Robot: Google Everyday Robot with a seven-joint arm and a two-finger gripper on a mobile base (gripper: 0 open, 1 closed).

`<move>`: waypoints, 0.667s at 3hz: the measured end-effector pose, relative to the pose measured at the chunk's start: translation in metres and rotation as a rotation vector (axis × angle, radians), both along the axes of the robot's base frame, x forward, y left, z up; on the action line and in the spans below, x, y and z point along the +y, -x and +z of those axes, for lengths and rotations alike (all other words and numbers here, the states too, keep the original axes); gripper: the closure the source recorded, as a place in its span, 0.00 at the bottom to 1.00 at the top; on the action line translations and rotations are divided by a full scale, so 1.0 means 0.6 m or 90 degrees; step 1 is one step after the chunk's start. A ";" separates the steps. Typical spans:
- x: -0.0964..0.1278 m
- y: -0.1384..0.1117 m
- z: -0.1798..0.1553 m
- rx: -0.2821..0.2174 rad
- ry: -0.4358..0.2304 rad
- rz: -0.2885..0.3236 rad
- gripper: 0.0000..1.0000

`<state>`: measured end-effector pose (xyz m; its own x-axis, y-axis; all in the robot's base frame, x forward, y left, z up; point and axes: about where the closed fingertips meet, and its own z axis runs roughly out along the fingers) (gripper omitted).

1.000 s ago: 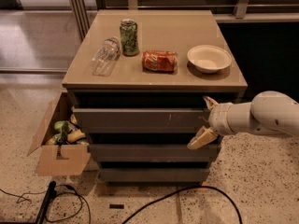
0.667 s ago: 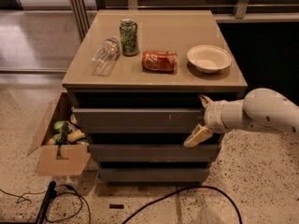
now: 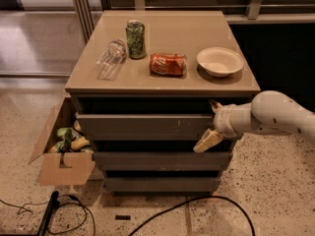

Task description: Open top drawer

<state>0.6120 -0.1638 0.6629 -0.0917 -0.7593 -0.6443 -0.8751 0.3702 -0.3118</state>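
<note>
The top drawer (image 3: 145,124) is the widest grey-brown front under the tan tabletop, with small pale scuffs near its right half. It looks nearly closed, with a dark gap above it. My gripper (image 3: 211,124) is at the drawer's right end. Its fingers are spread: one fingertip (image 3: 215,104) sits by the drawer's upper right corner and the other (image 3: 206,141) hangs by its lower edge. The white arm (image 3: 275,114) reaches in from the right.
On the tabletop (image 3: 197,85) lie a clear bottle (image 3: 110,58), a green can (image 3: 135,39), a red can on its side (image 3: 168,64) and a white bowl (image 3: 220,61). Two narrower drawers (image 3: 160,160) sit below. An open cardboard box (image 3: 61,149) stands left. Cables (image 3: 187,205) cross the floor.
My gripper has moved left along the drawer front, still over its right end. The drawer itself has not visibly moved.
</note>
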 end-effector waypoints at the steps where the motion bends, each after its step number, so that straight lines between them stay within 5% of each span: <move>1: 0.000 0.000 0.000 0.000 0.000 0.000 0.19; 2: 0.000 0.000 0.000 0.000 0.000 0.000 0.42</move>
